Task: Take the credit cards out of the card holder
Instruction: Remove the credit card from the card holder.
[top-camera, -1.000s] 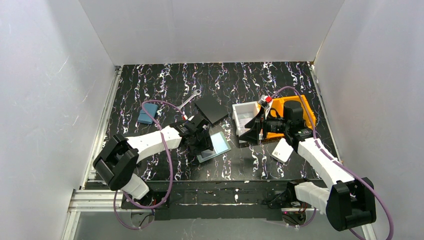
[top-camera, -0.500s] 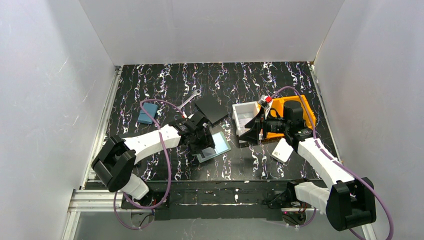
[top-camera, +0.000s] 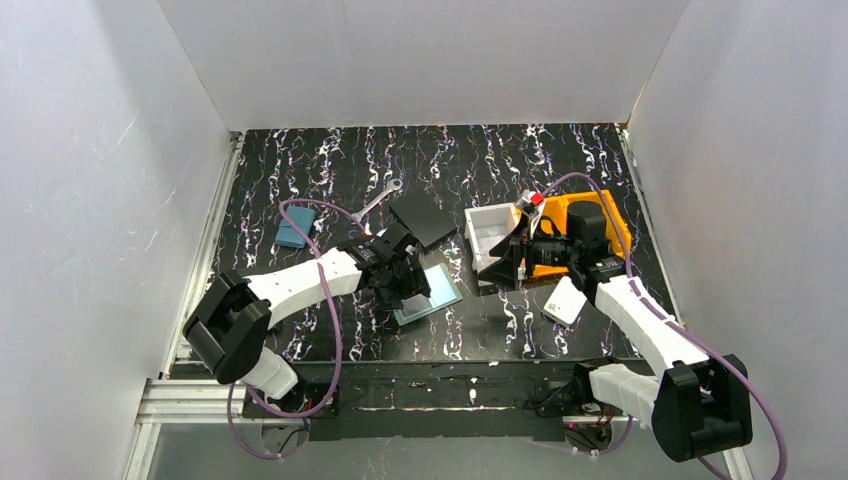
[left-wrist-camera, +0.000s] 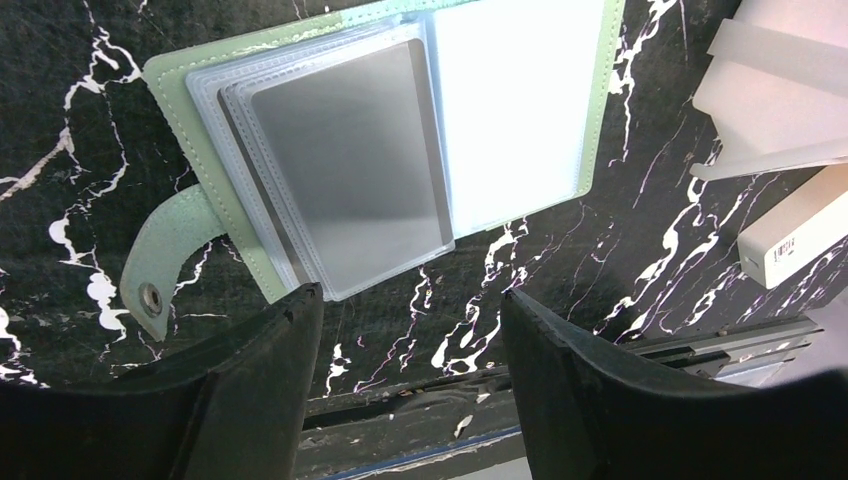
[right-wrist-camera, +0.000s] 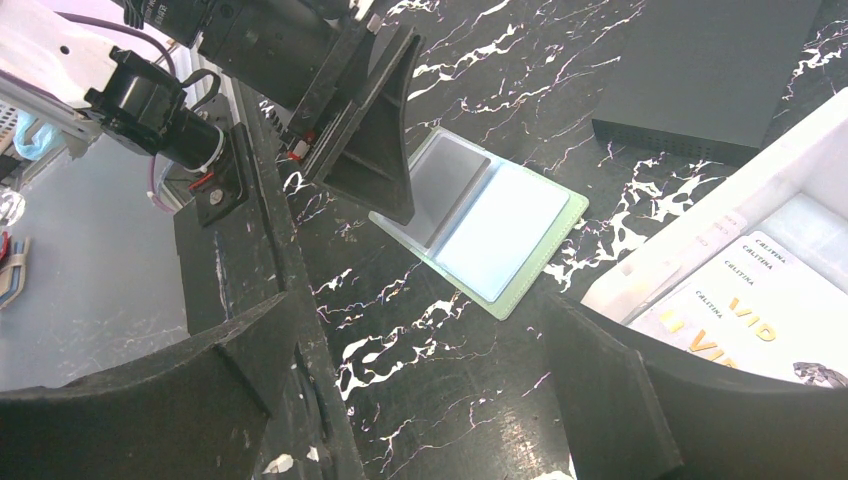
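The card holder (top-camera: 436, 290) lies open and flat on the table, mint-green with a snap tab. It also shows in the left wrist view (left-wrist-camera: 190, 130) and the right wrist view (right-wrist-camera: 545, 260). A grey card (left-wrist-camera: 345, 170) sits in its left clear sleeve, and the right panel (left-wrist-camera: 510, 100) looks pale blue-white. My left gripper (top-camera: 404, 283) is open and empty, over the holder's left edge (left-wrist-camera: 410, 300). My right gripper (top-camera: 500, 262) is open and empty, right of the holder (right-wrist-camera: 420, 310). Pale cards (right-wrist-camera: 740, 310) with gold VIP lettering lie in the white box (top-camera: 490, 228).
A black square plate (top-camera: 422, 218) lies behind the holder, with a wrench (top-camera: 380, 198) and a blue pouch (top-camera: 293, 229) to its left. An orange tray (top-camera: 612, 215) sits under the right arm. A small white packet (top-camera: 565, 300) lies at the front right.
The left arm has shifted slightly over the holder's left edge. The holder and the right arm have not moved.
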